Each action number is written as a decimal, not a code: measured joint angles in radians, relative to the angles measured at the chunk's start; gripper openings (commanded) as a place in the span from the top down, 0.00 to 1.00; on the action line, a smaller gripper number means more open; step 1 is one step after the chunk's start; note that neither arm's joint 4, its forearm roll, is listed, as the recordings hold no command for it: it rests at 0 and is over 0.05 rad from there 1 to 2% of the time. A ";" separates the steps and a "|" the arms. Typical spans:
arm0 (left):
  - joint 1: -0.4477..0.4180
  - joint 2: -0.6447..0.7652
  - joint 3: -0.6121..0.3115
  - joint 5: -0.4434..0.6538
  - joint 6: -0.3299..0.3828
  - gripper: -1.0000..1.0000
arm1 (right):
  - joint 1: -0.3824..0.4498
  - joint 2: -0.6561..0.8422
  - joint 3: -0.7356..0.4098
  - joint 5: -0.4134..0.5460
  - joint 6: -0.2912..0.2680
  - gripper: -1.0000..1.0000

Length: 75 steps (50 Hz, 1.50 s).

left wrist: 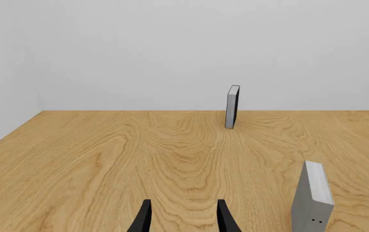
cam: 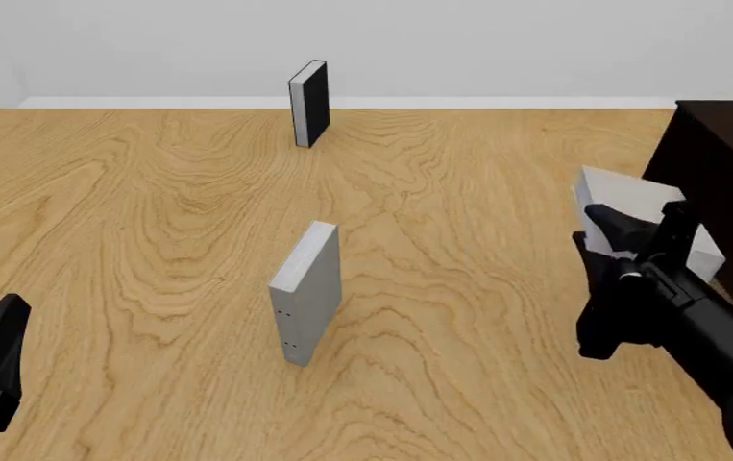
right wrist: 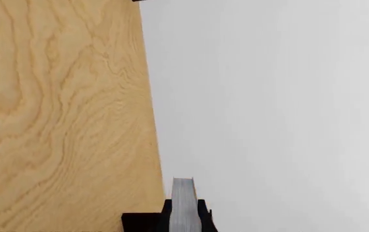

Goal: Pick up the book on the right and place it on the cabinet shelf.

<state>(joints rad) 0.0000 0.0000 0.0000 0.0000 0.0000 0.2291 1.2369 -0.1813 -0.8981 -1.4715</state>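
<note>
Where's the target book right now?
In the front view, the book is at the right, held tilted off the table in the right gripper, just left of the dark cabinet.

All three views are bright and evenly lit, with soft, diffuse light and no visible source. The wooden counter [cam: 469,317] shows crisp grain, free of glare or hotspots. Cast shadows are almost nonexistent; the standing grey book [cam: 305,291] leaves barely any darkening at its base. Edges stay sharp everywhere, with no blur or lens distortion. The dark cabinet [cam: 725,163] reads nearly black, its detail lost.
</note>
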 measured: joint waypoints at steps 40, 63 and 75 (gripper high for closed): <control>0.000 0.000 0.000 0.000 0.000 0.00 | -0.065 0.133 0.106 -0.233 -0.046 1.00; 0.000 0.000 0.000 0.000 0.000 0.00 | -0.134 0.114 0.112 -0.201 -0.020 1.00; 0.000 0.000 0.000 0.000 0.000 0.00 | -0.160 0.144 0.112 -0.237 -0.027 1.00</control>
<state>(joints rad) 0.0000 0.0000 0.0000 0.0000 0.0000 0.0687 1.3807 -0.0691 -1.1349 -1.4982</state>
